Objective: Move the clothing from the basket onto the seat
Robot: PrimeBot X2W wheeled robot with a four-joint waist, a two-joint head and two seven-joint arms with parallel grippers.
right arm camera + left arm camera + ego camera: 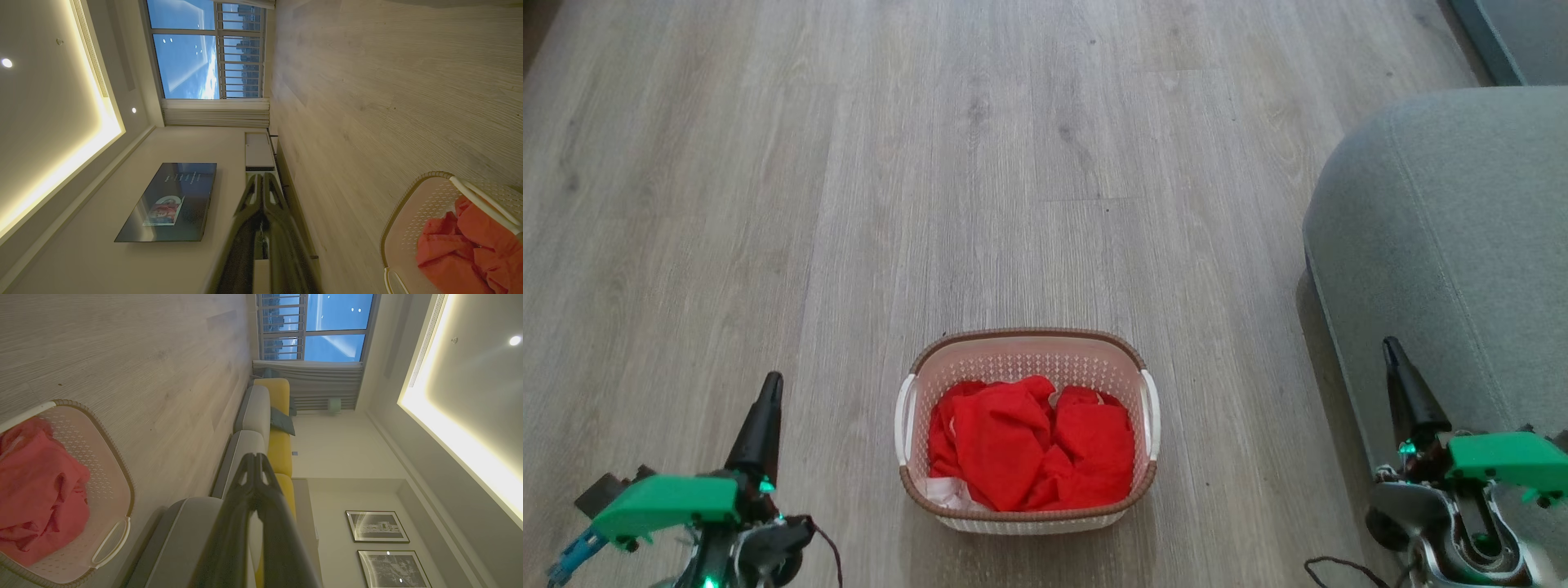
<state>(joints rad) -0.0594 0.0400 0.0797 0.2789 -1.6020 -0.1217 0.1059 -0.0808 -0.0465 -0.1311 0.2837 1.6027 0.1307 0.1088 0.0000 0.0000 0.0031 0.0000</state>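
the red clothing (1029, 445) lies bunched inside the basket (1029, 336), which stands on the wooden floor (849, 163) between the two arms, with the grey-green seat (1445, 229) apart from it on the robot's right. the left gripper (771, 382) is clenched, fingers pressed together and grasping nothing, well left of the basket. the right gripper (1389, 345) is likewise clenched on nothing, its tip over the seat's edge in the head view.
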